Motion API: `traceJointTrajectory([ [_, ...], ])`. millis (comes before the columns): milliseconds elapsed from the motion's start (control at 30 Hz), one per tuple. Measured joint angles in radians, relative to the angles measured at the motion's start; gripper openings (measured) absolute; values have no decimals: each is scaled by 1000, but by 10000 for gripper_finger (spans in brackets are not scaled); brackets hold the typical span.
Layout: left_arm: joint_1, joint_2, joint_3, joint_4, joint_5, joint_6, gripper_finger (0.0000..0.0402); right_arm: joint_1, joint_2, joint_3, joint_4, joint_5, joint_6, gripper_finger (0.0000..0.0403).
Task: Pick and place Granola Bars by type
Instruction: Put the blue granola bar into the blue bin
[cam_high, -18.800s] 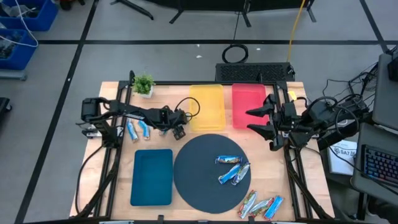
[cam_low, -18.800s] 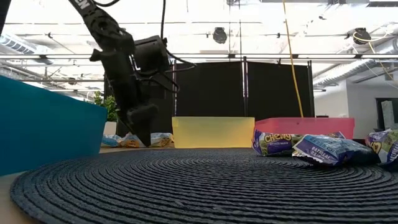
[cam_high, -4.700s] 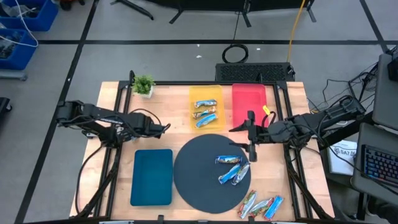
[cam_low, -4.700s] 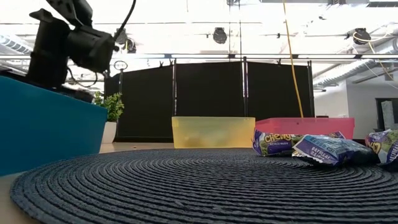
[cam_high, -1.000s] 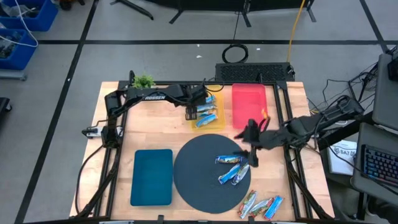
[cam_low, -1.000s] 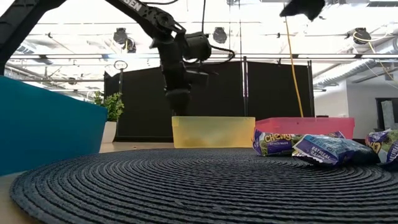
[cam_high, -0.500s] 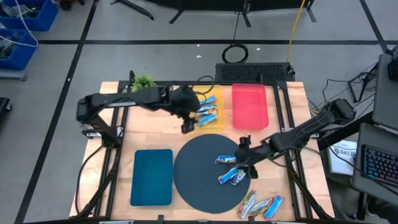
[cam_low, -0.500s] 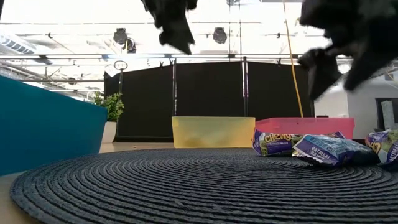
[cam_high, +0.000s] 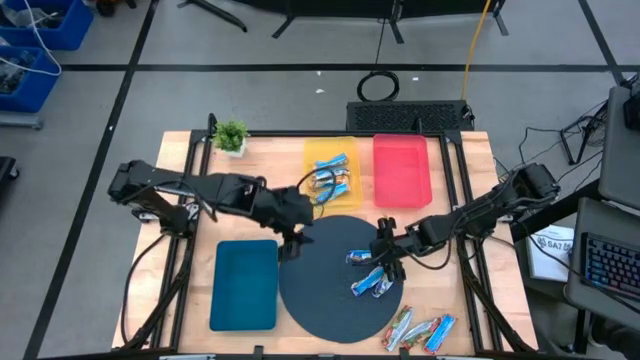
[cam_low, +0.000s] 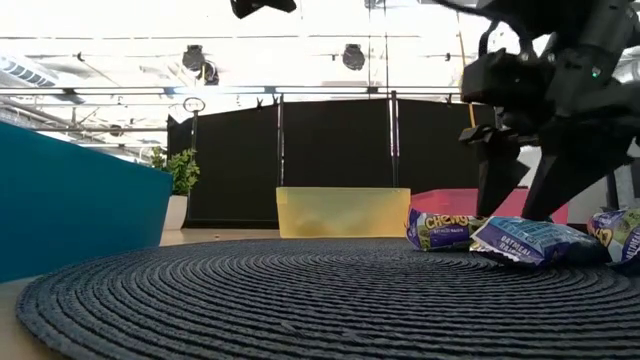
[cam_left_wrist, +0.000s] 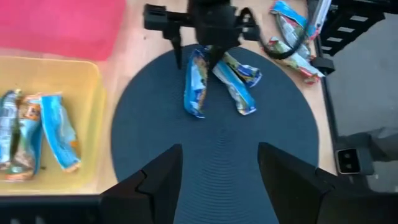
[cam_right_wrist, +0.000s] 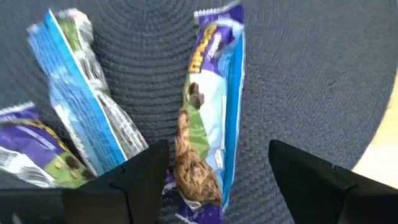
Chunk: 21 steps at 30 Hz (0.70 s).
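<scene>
Three granola bars lie flat on the round dark mat (cam_high: 310, 300): a blue-and-purple one (cam_high: 365, 257) and a blue pair (cam_high: 375, 281). My right gripper (cam_high: 383, 250) hangs open just over them. In the right wrist view its fingers stand on either side of the blue-and-purple bar (cam_right_wrist: 208, 106), and no touch shows. Three more bars (cam_high: 415, 328) lie on the table's near right corner. Several bars (cam_high: 330, 180) lie in the yellow tray (cam_high: 312, 150). My left gripper (cam_high: 292, 245) hovers open and holding nothing over the mat's far left rim.
A teal tray (cam_high: 245, 285) sits left of the mat. A red tray (cam_high: 400, 170) stands beside the yellow one at the far side. A small potted plant (cam_high: 231, 135) is at the far left corner. Both arms reach over the mat, their grippers about a forearm's length apart.
My left gripper has left the yellow tray, come toward the near edge and risen high over the mat's far left rim. My right gripper has swung from beside the red tray toward the near left and dropped low over the bars on the mat.
</scene>
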Motion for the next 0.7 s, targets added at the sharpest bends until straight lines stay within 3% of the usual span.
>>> traceJointTrajectory([
  [333,-88,0,0,8,-25,-101,213,-1,35,-45,47,0,-3,213],
  [433,-102,0,0,14,-48,-105,214,-1,19,-46,44,0,-7,168],
  [633,-104,0,0,4,-107,-140,214,-27,-53,-34,52,1,-11,29],
  [700,-97,0,0,4,-111,-151,214,-34,-91,-30,51,11,-6,23],
])
